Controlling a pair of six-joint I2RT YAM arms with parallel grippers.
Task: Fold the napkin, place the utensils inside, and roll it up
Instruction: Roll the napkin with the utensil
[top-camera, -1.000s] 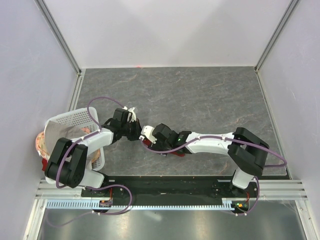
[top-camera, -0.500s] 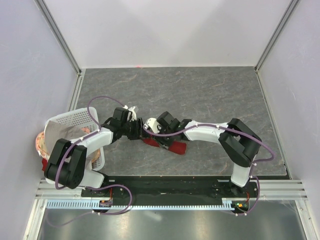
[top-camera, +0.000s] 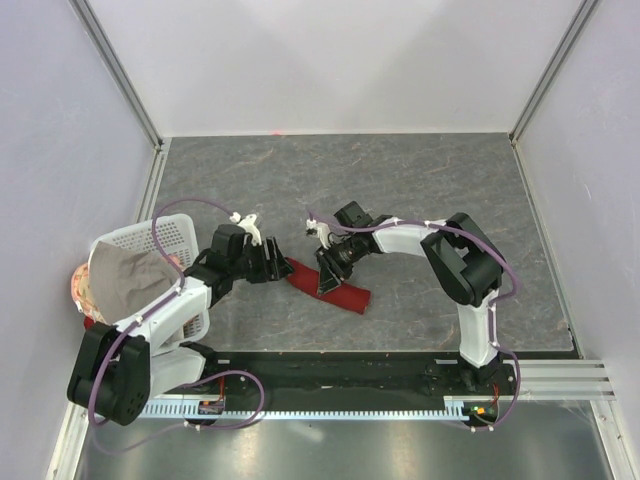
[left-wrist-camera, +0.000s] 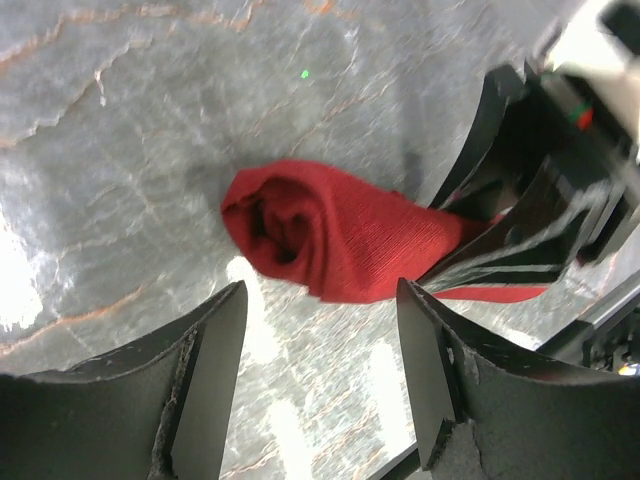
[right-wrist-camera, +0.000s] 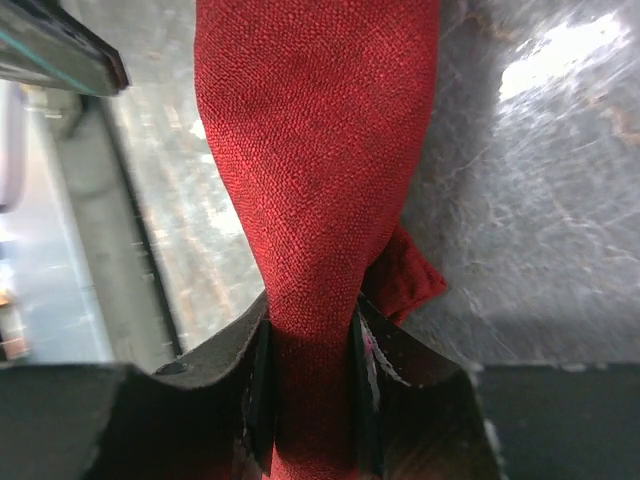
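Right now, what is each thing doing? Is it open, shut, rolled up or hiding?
napkin: rolled up, lying on the table.
right gripper: shut on the napkin, pinching the roll.
left gripper: open, at the roll's end, holding nothing.
spoon: not in sight; cannot tell if it is inside the roll.
basket: upright at the table's left edge.
grey cloth: draped over the basket.

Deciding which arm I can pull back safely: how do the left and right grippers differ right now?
The left gripper stands open with nothing between its fingers; the right gripper is pinched shut on the napkin. The left gripper faces the roll's spiral end; the right gripper clamps across the roll farther along. Both are aimed at the same rolled napkin.
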